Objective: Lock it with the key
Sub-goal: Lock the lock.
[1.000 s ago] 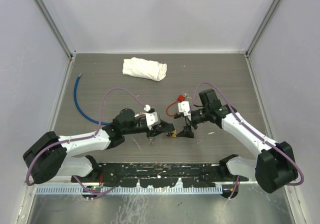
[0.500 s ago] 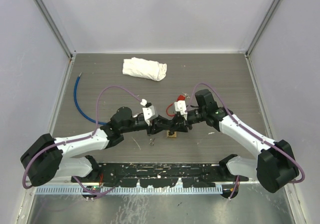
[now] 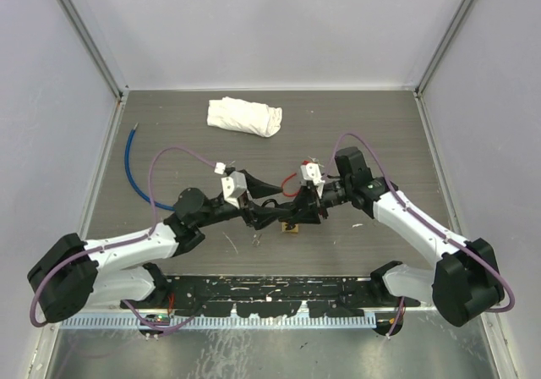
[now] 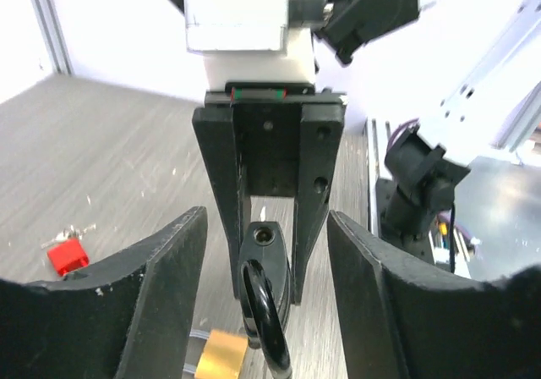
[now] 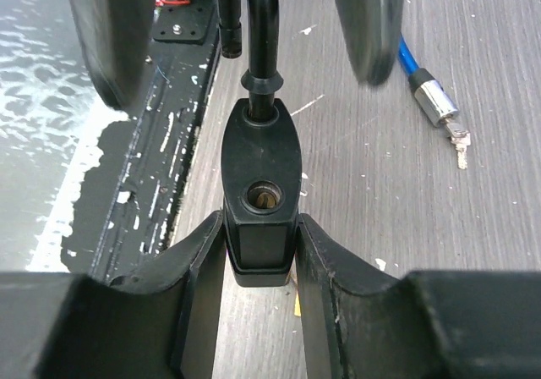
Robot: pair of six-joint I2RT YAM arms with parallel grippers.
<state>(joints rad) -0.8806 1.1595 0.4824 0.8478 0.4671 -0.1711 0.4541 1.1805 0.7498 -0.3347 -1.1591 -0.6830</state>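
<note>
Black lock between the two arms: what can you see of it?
The matte black oval lock body, plastic-looking, is pinched on both sides between the fingers of the right end effector. Its brass-lined keyhole is empty. A glossy black curved bar rises from one end. The left end effector stands open around that bar, not touching it.

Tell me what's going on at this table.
The right hand grips a black plastic lock body with a black cable loop; its keyhole shows no key. The left hand stands open around that loop, not gripping it. A small metal key lies on the wooden table at the silver end of a blue cable, so locking has not begun.
</note>
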